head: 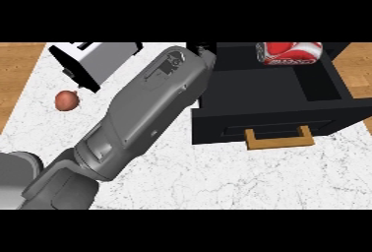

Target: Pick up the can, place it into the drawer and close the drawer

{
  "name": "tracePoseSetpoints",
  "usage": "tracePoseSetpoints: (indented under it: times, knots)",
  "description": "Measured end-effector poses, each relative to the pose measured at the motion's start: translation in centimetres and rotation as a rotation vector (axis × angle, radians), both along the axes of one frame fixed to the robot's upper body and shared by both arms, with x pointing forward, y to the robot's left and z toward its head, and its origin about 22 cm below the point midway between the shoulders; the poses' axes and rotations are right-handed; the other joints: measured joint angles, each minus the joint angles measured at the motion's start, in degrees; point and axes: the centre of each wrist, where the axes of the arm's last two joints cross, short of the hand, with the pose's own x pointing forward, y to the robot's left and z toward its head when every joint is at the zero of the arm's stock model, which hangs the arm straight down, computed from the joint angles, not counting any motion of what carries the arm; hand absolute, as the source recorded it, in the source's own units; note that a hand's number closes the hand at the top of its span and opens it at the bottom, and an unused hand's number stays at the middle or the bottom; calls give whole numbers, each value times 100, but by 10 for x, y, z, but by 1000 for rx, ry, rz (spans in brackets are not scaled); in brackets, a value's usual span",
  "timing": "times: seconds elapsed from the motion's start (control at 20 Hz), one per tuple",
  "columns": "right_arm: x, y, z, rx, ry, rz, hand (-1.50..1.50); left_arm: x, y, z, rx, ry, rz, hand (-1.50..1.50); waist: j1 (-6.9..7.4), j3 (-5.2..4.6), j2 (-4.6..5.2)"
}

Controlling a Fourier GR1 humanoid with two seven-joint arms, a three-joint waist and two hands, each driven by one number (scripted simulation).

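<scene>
Red and white can (288, 53) held on its side in the air above the open black drawer (251, 81). Drawer pulled out over the white marble desk (240, 182), with its tan wooden handle (280, 138) on the front panel facing the near edge. Grey left forearm (141, 113) stretched diagonally from the lower left corner up toward the drawer's far left corner, covering much of the desk's middle. Only a dark sliver of the left robot hand (202, 49) showing at the top of the forearm, beside the drawer's left wall; the rest is out of view; cannot tell whether open or closed. White and black appliance (94, 59) at the far left of the desk, and a small reddish-brown rounded item (67, 100) just in front of it, left of the forearm.
</scene>
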Motion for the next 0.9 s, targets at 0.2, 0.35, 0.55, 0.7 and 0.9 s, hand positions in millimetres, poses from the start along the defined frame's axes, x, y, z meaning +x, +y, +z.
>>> tracePoseSetpoints:
  times: [0.2, 0.35, 0.55, 0.7, 0.9]
  knots:
    - [5, 1, -2, 1, -8, 15, -150, 2, -2, -6, 17, 20, 16, 150, -63, 3, 21]
    - [6, 3, 1, -2, -8, 20, -150, 3, -3, -12, 40, 27, 26, 150, -87, 3, 27]
    - [5, -2, -1, -8, -4, 24, -150, 3, -5, -17, 74, 39, 50, -150, -107, 5, 23]
    - [5, 1, 5, -13, -5, 26, -150, 5, -3, -23, 88, 48, 70, -150, -107, 4, 29]
    - [5, 2, 9, -9, 1, 24, -150, 5, -3, -27, 96, 53, 101, -150, -140, 3, 36]
